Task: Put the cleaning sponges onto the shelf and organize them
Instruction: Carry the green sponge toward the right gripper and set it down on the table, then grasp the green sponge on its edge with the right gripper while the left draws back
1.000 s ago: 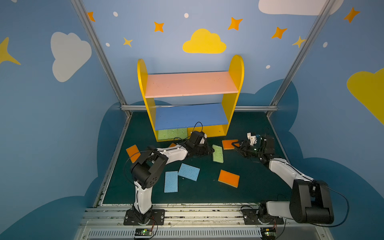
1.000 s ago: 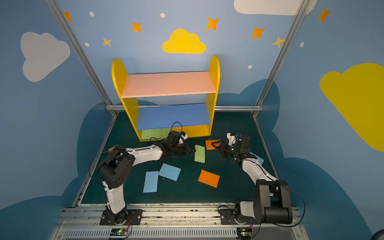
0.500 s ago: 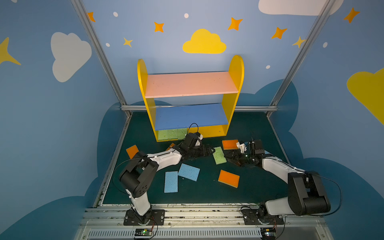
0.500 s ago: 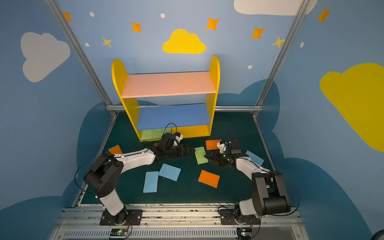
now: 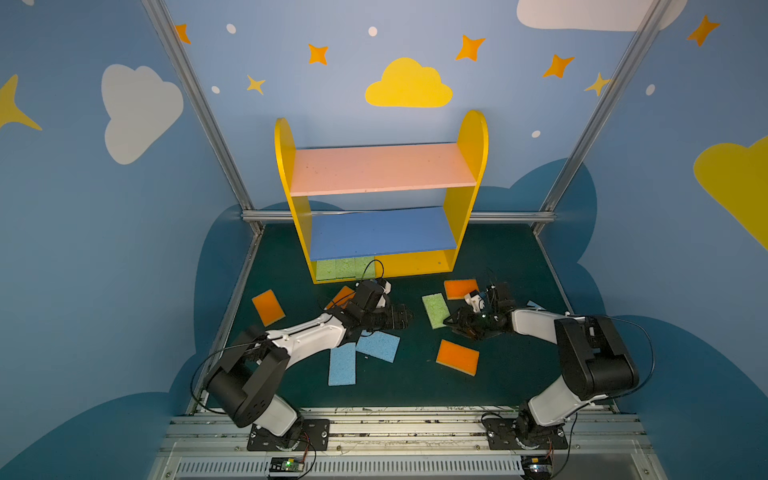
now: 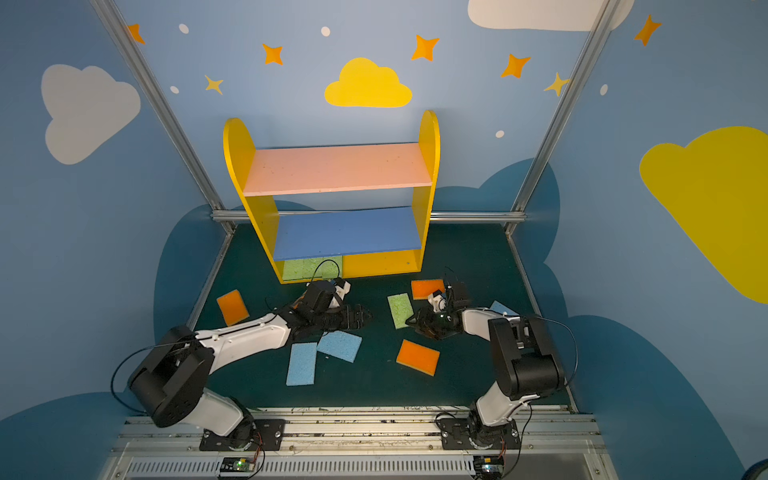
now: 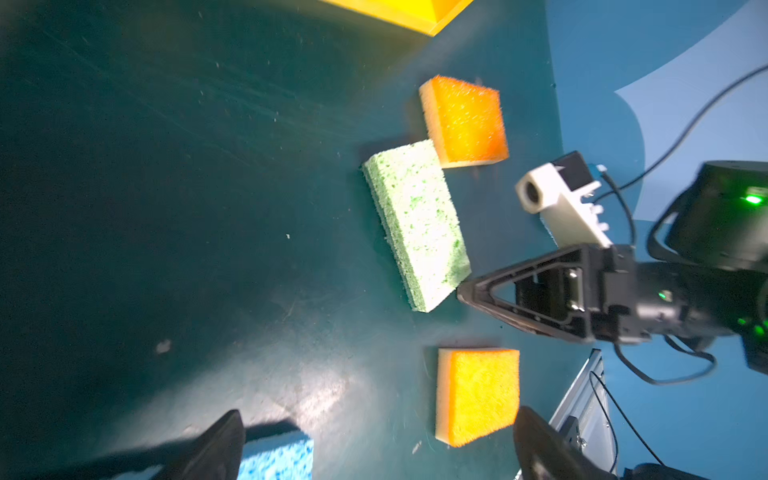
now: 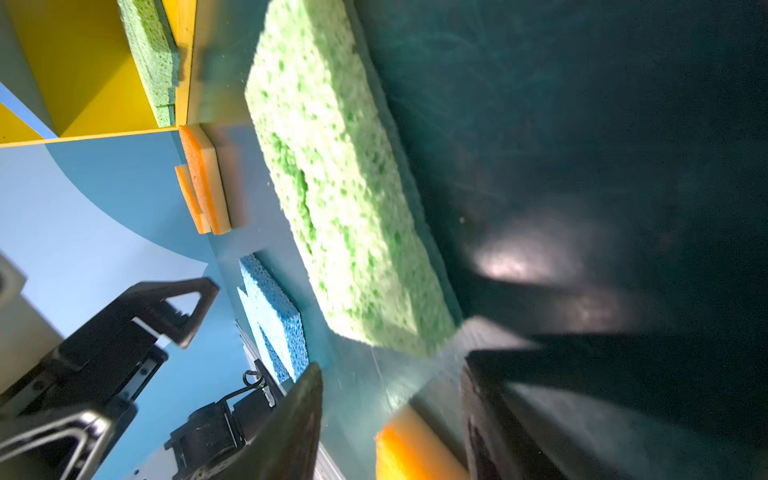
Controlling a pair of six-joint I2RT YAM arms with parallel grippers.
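Straddle green sponge (image 5: 435,310) crosswise with half-open, empty right end effector (image 5: 452,326); steer wide-open, empty left end effector (image 5: 408,318) clear.

top views look down at the shelf (image 5: 380,168) — wrist views low, close.

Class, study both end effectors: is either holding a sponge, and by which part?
Nothing is held. The left end effector is open and empty; the right end effector is open too, the green sponge lying just beyond its fingertips.
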